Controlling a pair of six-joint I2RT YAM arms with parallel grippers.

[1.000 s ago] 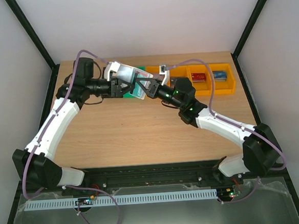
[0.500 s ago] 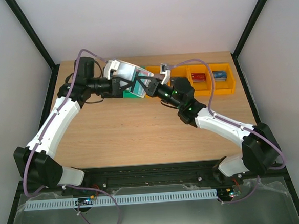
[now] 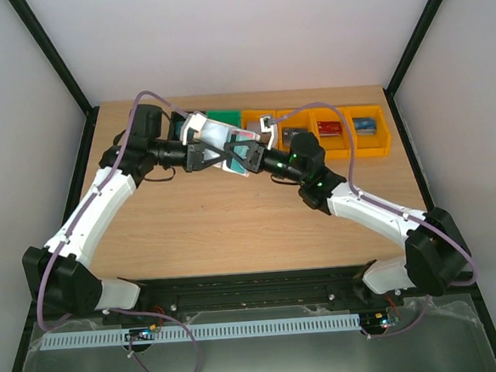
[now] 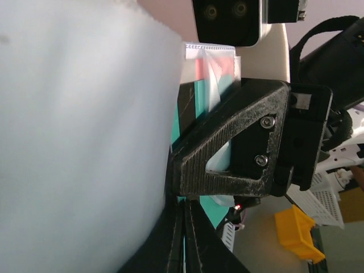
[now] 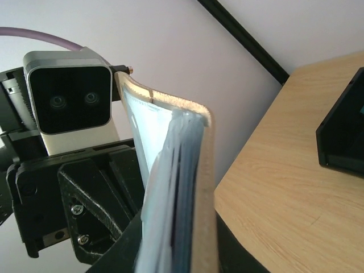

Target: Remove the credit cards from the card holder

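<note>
The white card holder (image 3: 219, 135) hangs in the air between both grippers, above the table's back. My left gripper (image 3: 214, 157) comes in from the left and is shut; a thin teal sliver shows between its fingers. That sliver belongs to a teal credit card (image 4: 212, 210) sticking out of the card holder (image 4: 85, 142), whose white cover fills the left wrist view. My right gripper (image 3: 239, 152) holds the holder from the right. In the right wrist view the card holder (image 5: 193, 170) stands edge-on between the fingers of my right gripper (image 5: 182, 250), its pale sleeves fanned.
Orange bins (image 3: 347, 145) stand along the back right, holding a grey card (image 3: 294, 134), a red card (image 3: 329, 128) and a blue card (image 3: 364, 124). A green bin (image 3: 223, 116) sits behind the holder. A black bin (image 5: 344, 133) rests on the wooden table (image 5: 273, 187).
The left gripper has closed on the teal card. Both grippers and the holder have shifted a little toward me, away from the green bin.
</note>
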